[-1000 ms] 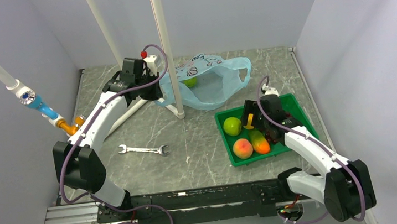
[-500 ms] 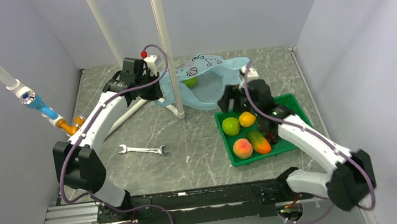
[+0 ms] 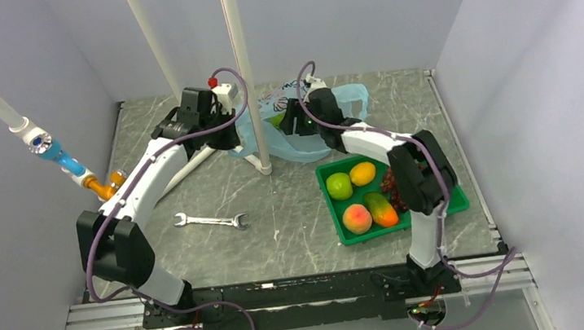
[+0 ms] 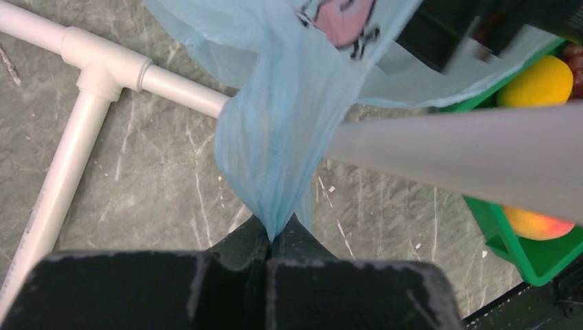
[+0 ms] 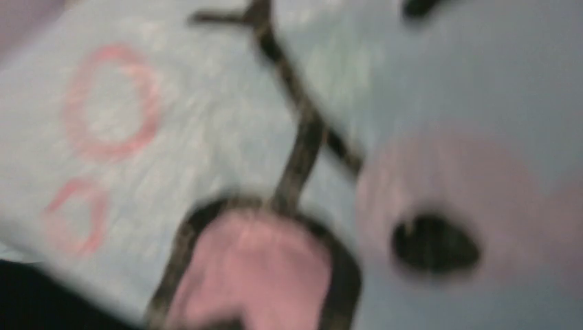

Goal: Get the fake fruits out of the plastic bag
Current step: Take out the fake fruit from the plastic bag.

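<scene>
The light-blue plastic bag (image 3: 345,102) lies at the back of the table. My left gripper (image 3: 224,133) is shut on its left edge; in the left wrist view the jaws (image 4: 275,237) pinch a bunched fold of the bag (image 4: 282,130). My right gripper (image 3: 292,121) is at the bag's mouth, next to a green fruit (image 3: 277,120) inside it. The right wrist view is filled by the blurred printed bag (image 5: 172,137), and its fingers do not show. A green fruit (image 3: 340,185), orange (image 3: 363,174), peach (image 3: 357,219), mango (image 3: 381,209) and grapes (image 3: 393,183) lie in the tray.
The green tray (image 3: 331,207) stands right of centre. A white upright pipe (image 3: 244,72) rises just left of the bag, with white pipe feet (image 4: 103,69) on the table. A wrench (image 3: 211,220) lies at the middle left.
My right arm has swung from over the tray up and left to the bag's mouth. An orange now shows in the tray. The left arm has not moved.
</scene>
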